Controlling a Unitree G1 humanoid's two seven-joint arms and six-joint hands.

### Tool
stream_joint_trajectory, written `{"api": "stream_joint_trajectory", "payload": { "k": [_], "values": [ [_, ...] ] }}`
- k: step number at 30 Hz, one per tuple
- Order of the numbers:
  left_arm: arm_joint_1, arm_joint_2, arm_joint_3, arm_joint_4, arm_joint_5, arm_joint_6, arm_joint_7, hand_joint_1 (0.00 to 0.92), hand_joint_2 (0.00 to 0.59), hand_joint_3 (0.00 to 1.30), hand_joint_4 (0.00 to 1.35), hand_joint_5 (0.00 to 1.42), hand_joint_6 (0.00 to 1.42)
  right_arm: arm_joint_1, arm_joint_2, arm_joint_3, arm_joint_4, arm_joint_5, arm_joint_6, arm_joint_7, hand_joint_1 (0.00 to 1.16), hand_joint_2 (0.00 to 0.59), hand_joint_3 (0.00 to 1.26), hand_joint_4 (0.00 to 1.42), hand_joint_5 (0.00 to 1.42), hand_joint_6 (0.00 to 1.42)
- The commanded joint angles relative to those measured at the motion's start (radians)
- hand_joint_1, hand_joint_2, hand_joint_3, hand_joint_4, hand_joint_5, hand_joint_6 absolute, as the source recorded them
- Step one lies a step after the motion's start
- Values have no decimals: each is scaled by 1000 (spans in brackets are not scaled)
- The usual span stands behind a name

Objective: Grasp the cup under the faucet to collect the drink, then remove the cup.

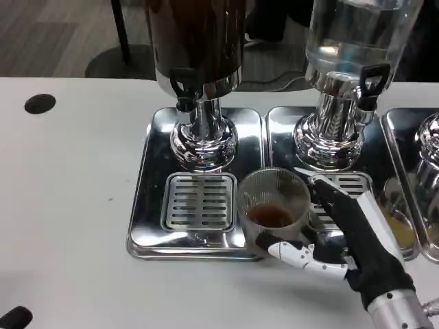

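Right hand [357,240], lower right, wraps cup [273,209] w/ dark drink — keep upright, withdraw slow, clear tray [147,205] rim.

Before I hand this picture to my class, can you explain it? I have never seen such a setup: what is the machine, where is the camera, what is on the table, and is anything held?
This is one picture from a camera on a humanoid robot's head or chest, looking down at a white table. At the lower right you see its right hand, black and white, on a silver forearm. The hand holds a clear ribbed cup with a little brown drink in the bottom.

Behind the cup stand two drink dispensers on shiny metal trays with slotted drip grilles. The left dispenser holds a dark drink; the middle one holds a clear liquid. Each has a black tap. The cup sits between the two trays, not directly beneath either tap. Part of a third tray shows at the right edge.
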Motion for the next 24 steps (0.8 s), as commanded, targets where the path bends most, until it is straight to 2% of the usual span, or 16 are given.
{"api": "stream_joint_trajectory", "payload": {
  "k": [1,24],
  "values": [
    [5,4,-4,-8,-2,9,-9,0,45,0,0,0,0,15,-3,-22,-1,26,-70,-2,845,216,359,332,287,124],
    [-17,9,-12,-13,0,27,-21,0,45,0,0,0,0,143,-20,-87,23,76,-213,8,854,227,374,346,288,141]
  ]
}}
